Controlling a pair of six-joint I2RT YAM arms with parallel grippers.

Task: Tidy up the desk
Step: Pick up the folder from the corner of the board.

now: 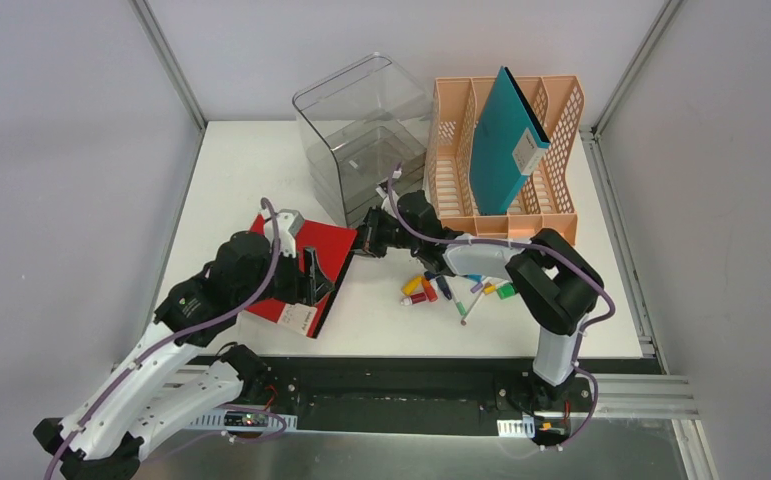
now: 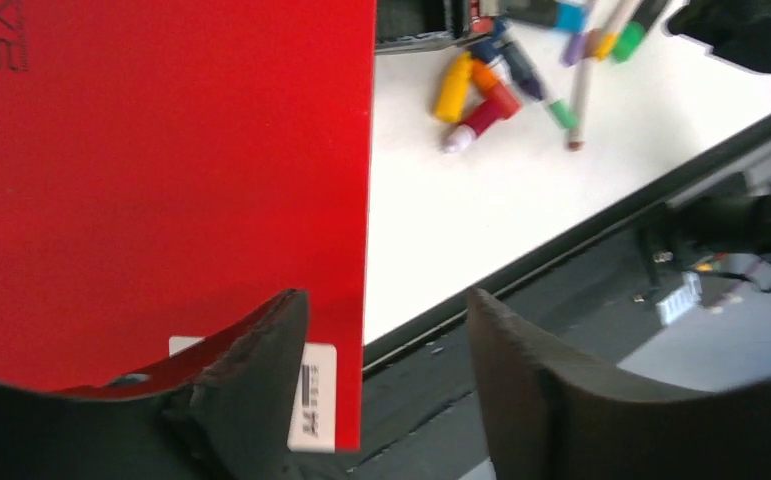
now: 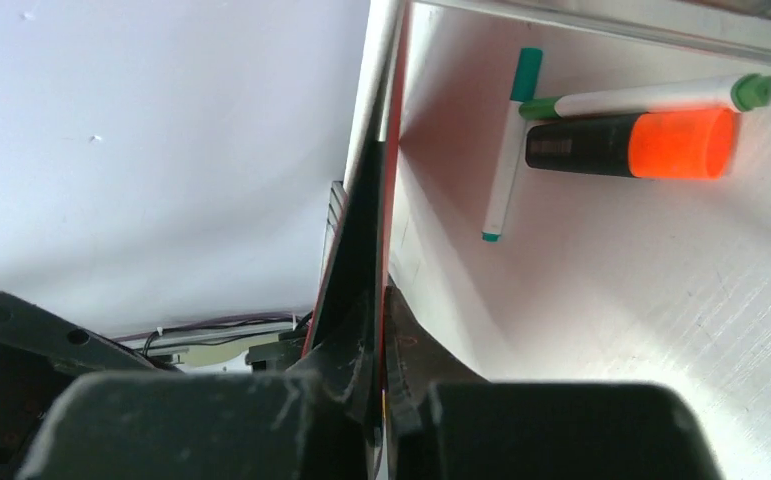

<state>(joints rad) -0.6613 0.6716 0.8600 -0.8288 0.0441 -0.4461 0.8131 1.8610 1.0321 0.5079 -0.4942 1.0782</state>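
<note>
Between grey walls, white bench (image 1: 231, 170) with its long axis left to right, red folder (image 1: 321, 245) over its near-left part, left end effector (image 1: 311, 285) apart astride the folder's right edge, right end effector (image 1: 364, 240) clamped on its far-right corner, markers (image 1: 431, 290) near-centre.

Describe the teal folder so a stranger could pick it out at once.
On the white desk, look to the far right corner, where a peach file rack stands beside a clear plastic box. The teal folder stands on edge inside the rack, leaning. It alone sits in the rack; the red folder is at the desk's near left.
</note>
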